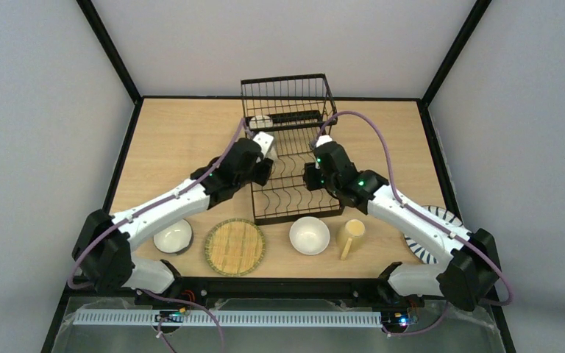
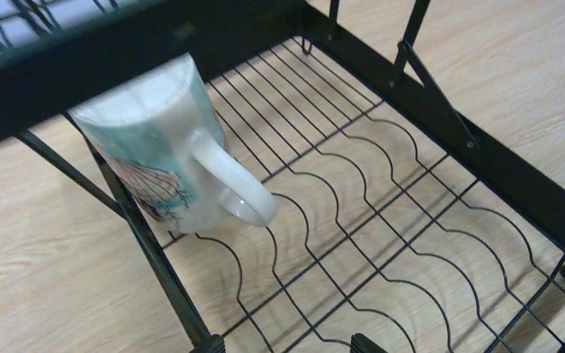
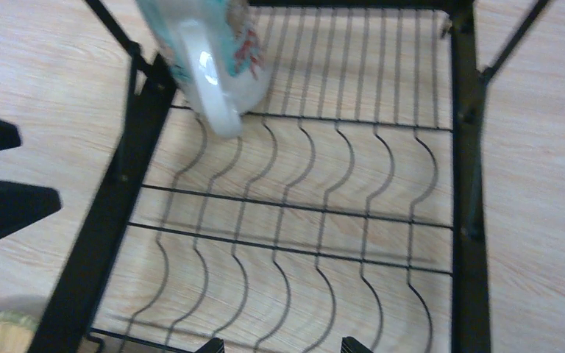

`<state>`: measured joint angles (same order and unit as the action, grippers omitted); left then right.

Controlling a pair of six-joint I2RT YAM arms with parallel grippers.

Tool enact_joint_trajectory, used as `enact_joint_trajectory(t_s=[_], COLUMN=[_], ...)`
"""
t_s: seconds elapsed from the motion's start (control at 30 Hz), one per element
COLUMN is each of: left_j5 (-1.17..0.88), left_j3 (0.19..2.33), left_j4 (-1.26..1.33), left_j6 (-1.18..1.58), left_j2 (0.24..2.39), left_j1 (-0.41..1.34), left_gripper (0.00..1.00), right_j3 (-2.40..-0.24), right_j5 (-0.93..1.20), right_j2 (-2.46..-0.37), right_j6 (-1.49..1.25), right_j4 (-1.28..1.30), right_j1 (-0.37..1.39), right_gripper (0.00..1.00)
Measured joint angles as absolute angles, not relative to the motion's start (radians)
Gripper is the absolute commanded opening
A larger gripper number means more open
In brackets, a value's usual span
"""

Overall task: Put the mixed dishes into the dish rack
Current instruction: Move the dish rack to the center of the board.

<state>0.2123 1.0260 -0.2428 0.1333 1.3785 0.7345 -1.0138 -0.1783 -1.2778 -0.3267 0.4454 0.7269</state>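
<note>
The black wire dish rack [image 1: 292, 140] stands mid-table, its slotted lower tray [image 2: 382, 220] toward me. A white mug with a teal and red pattern [image 2: 163, 151] lies at the tray's back left under the raised basket, also seen in the right wrist view as the patterned mug [image 3: 217, 51]. My left gripper [image 2: 287, 344] hangs open over the tray's left side, nothing between its fingers. My right gripper [image 3: 285, 344] is open and empty over the tray's right part. On the table in front: a bowl [image 1: 173, 237], a bamboo plate [image 1: 235, 246], a white bowl [image 1: 309, 235], a pale yellow mug [image 1: 351, 235].
A blue-striped white plate [image 1: 434, 220] lies at the right edge, partly under my right arm. Black frame posts rise at the table's back corners. The rack's side bars [image 3: 467, 147] flank both grippers closely. Bare wood lies left and right of the rack.
</note>
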Motion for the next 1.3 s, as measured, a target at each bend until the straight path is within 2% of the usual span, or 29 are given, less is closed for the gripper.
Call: enact_joint_trajectory(t_s=[0.3, 0.63, 1.0, 1.3], left_j5=[0.222, 0.246, 0.246, 0.228], left_j3=[1.013, 1.002, 0.92, 0.842], left_j4=[-0.265, -0.3, -0.307, -0.299], left_j6=[0.254, 0.392, 0.465, 0.484], left_j2=[1.421, 1.463, 1.46, 1.434], left_j1=[0.756, 0.756, 0.708, 0.677], left_gripper=[0.98, 0.98, 0.99, 0.99], right_j3=[-0.955, -0.952, -0.952, -0.952], right_j5=[-0.303, -0.299, -0.283, -0.268], right_j2=[-1.296, -1.386, -1.487, -1.535], right_j6=[-0.367, -0.332, -0.317, -0.319], right_j4=[0.53, 0.493, 0.46, 0.427], right_j1=[0.685, 0.54, 0.522, 0.511], right_gripper=[0.86, 0.87, 0.86, 0.81])
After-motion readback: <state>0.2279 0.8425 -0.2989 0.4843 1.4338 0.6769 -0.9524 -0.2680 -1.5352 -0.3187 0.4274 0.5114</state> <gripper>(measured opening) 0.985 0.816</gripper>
